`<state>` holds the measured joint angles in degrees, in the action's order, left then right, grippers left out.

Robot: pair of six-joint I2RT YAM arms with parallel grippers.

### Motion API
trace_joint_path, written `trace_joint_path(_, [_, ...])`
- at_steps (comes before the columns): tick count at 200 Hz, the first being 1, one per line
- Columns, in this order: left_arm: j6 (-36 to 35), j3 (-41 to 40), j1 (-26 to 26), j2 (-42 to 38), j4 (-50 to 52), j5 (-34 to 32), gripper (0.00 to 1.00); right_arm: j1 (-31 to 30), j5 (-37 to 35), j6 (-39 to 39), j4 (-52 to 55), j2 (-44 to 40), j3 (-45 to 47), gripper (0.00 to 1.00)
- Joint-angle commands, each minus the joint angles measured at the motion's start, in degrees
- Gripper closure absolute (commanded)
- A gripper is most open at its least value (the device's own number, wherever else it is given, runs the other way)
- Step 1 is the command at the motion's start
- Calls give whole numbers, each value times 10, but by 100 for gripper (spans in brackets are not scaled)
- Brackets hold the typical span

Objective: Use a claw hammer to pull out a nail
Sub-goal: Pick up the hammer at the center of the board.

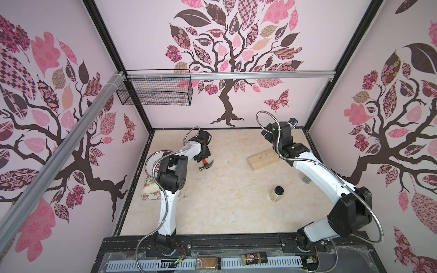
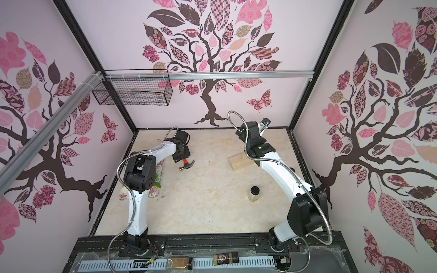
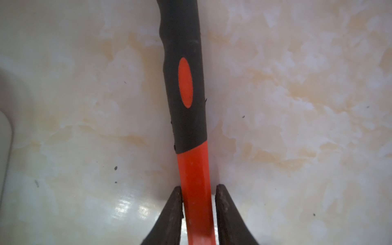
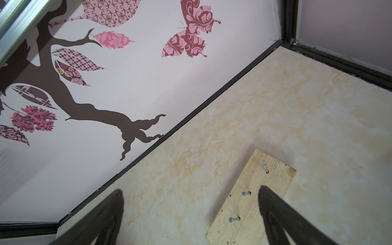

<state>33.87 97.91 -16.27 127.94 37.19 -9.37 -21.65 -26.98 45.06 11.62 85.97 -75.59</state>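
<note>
The claw hammer (image 1: 206, 164) (image 2: 186, 164) lies flat on the marbled table at the back left. Its steel head points to the front, and its black handle (image 3: 186, 84) is hidden under my left wrist in both top views. My left gripper (image 3: 199, 187) is shut on its orange neck (image 3: 196, 169), a finger tight on each side. The pale wooden block (image 1: 262, 163) (image 4: 250, 212) lies at the back right with three nails (image 4: 245, 193) standing up from it. My right gripper (image 4: 191, 189) hangs open and empty above the block's far end.
A glass jar with a black lid (image 1: 277, 193) stands in front of the block. A floral cloth (image 1: 151, 191) lies under my left arm by the left wall. A wire basket (image 1: 156, 92) hangs on the back rail. A spice bottle (image 1: 254, 257) lies on the front ledge.
</note>
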Motion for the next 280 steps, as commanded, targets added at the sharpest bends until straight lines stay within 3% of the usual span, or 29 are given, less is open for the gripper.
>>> trace_joint_path(1, [-26, -10, -11, -14, -29, 29, 78, 0, 16, 18, 9, -5, -9, 0])
trace_joint_path(82, [-76, -71, -30, -116, -74, 136, 97, 0, 126, 66, -20, -27, 51, 0])
trace_joint_path(134, [-89, -132, -41, -199, -92, 198, 98, 0, 203, 68, -67, -23, 87, 0])
trace_joint_path(176, [-94, -177, -57, -261, -119, 258, 99, -2, 346, 56, -178, -1, 113, 0])
trace_joint_path(214, [-100, -185, -67, -297, -118, 312, 100, -22, 453, 30, -191, 52, 77, 0])
trace_joint_path(280, [-149, -246, -75, -353, -149, 395, 100, -36, 555, 4, -259, 98, 94, 4])
